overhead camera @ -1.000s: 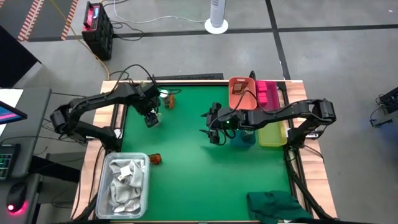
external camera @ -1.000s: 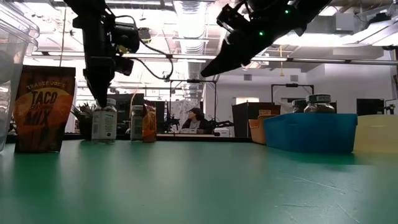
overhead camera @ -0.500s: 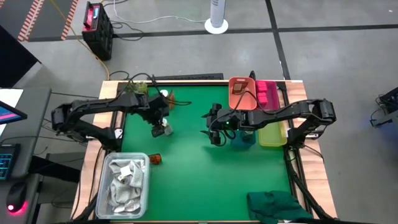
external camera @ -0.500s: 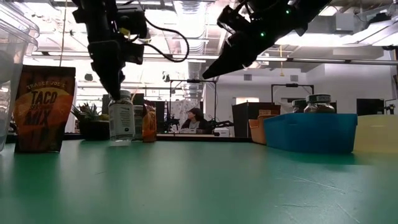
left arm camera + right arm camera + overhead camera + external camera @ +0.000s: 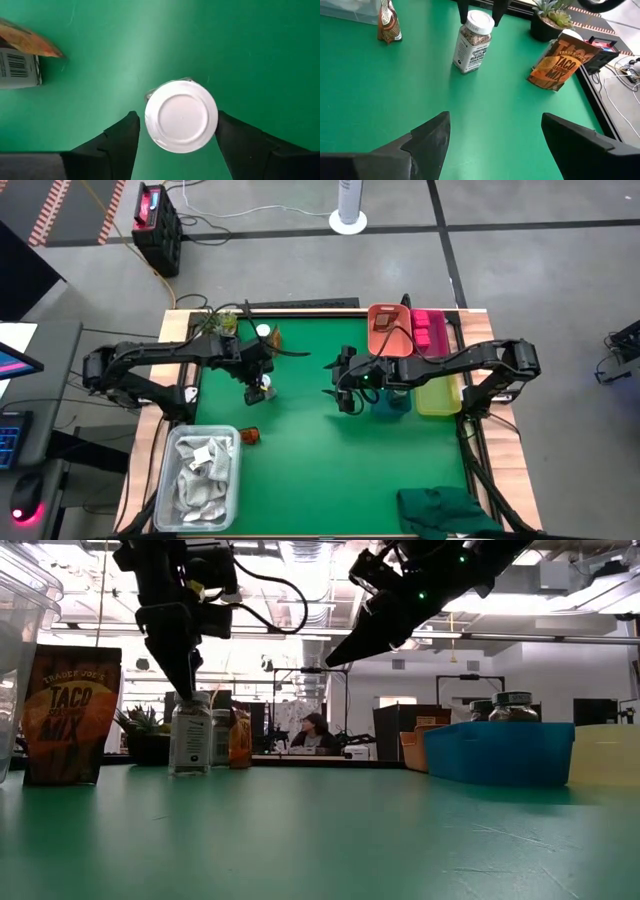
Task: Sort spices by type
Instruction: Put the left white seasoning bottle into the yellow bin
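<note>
A white-capped spice jar (image 5: pixel 181 116) stands upright on its base on the green mat, left of centre (image 5: pixel 262 391). My left gripper (image 5: pixel 177 117) points down over it, open, with one finger on each side of the cap. Green mat shows between one finger and the cap's rim. My right gripper (image 5: pixel 492 130) hangs open above the mat's middle (image 5: pixel 345 395), to the right of the jar (image 5: pixel 472 40). A taco mix packet (image 5: pixel 557 62) and another white-capped jar (image 5: pixel 262 332) stand by the plant (image 5: pixel 215 320). A second orange packet (image 5: pixel 248 436) stands beside the clear tub.
A clear tub of white rags (image 5: pixel 203 470) sits at the near left. Orange (image 5: pixel 390 330), pink (image 5: pixel 430 330), blue (image 5: pixel 392 398) and yellow (image 5: pixel 437 395) bins line the right side; the blue bin holds jars (image 5: pixel 515 705). A green cloth (image 5: pixel 445 510) lies near right.
My left gripper has swung from beside the plant toward the table's right and near edges, taking the white-capped jar along. The jar now stands farther from the plant and the other jar, upright on the mat. My right gripper has kept still.
</note>
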